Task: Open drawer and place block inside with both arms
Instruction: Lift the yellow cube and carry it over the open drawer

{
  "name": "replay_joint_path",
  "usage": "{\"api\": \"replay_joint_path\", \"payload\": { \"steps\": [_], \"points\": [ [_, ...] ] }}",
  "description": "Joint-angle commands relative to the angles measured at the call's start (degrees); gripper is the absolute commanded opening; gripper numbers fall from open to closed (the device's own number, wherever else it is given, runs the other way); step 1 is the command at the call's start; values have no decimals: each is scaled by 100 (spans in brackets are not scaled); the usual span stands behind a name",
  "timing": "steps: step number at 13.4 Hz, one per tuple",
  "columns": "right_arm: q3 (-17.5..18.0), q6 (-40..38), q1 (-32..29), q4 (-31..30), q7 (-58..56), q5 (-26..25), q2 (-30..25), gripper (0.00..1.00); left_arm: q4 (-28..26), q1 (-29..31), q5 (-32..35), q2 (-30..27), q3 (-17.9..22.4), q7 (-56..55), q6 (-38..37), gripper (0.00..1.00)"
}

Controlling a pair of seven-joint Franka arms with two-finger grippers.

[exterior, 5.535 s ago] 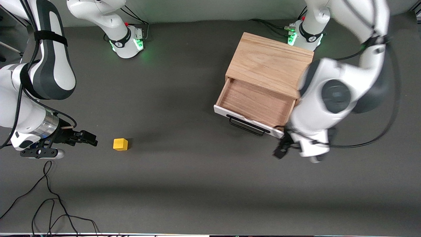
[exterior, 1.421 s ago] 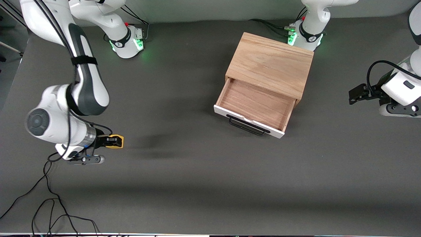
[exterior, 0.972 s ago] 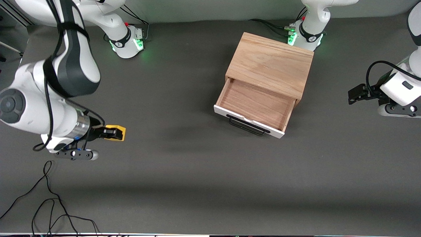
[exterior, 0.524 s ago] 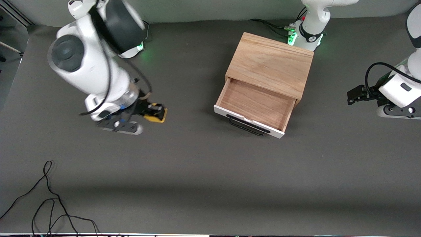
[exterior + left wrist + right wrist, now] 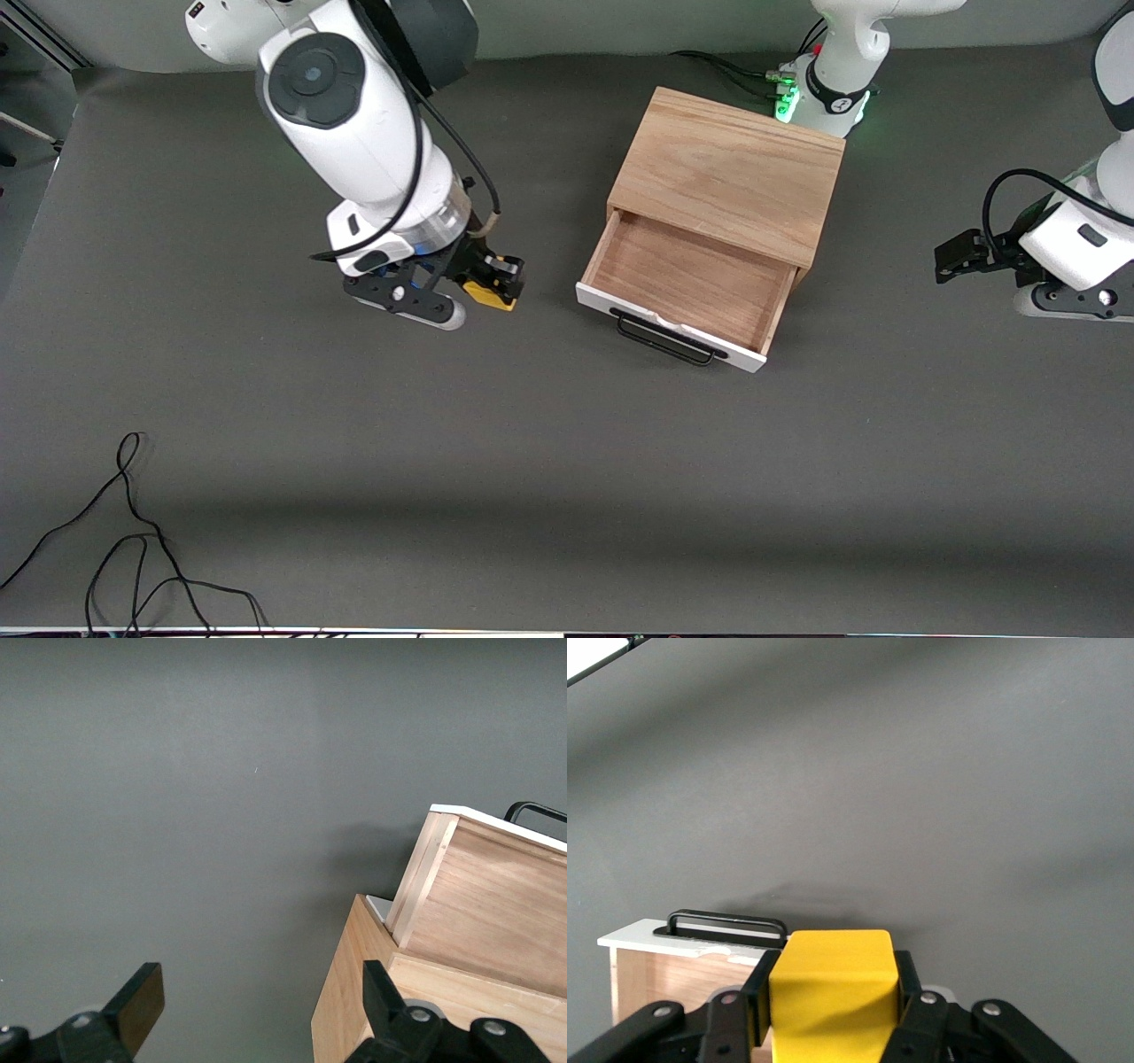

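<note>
My right gripper (image 5: 496,282) is shut on the small yellow block (image 5: 489,294) and holds it in the air over the bare table, beside the open drawer (image 5: 682,282) of the oak box (image 5: 731,173). In the right wrist view the block (image 5: 833,988) sits clamped between the fingers, with the drawer's white front and black handle (image 5: 726,923) past it. The drawer is pulled out and its wooden inside shows nothing in it. My left gripper (image 5: 952,257) is open and empty, waiting at the left arm's end of the table; its wrist view shows the box's side (image 5: 461,930).
A loose black cable (image 5: 124,523) lies on the dark grey table near the front camera at the right arm's end. The two arm bases (image 5: 819,93) glow green along the table's edge by the robots.
My right gripper has lifted the block off the table and carried it toward the drawer. The left arm has drawn away from the drawer front and now holds still.
</note>
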Motion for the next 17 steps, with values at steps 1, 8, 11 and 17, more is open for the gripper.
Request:
{"api": "replay_joint_path", "payload": {
  "steps": [1, 8, 11, 17],
  "points": [
    [143, 103, 5, 526, 584, 23, 333, 0, -66, -42, -29, -58, 27, 91, 29, 100],
    [626, 1202, 794, 526, 1831, -677, 1035, 0, -66, -43, -29, -58, 27, 91, 29, 100],
    [635, 1404, 981, 508, 2080, -856, 1221, 0, -66, -42, -29, -58, 27, 91, 29, 100],
    [626, 1782, 1349, 499, 2623, -1198, 1642, 0, -75, -51, -29, -58, 27, 91, 29, 100]
  ]
}}
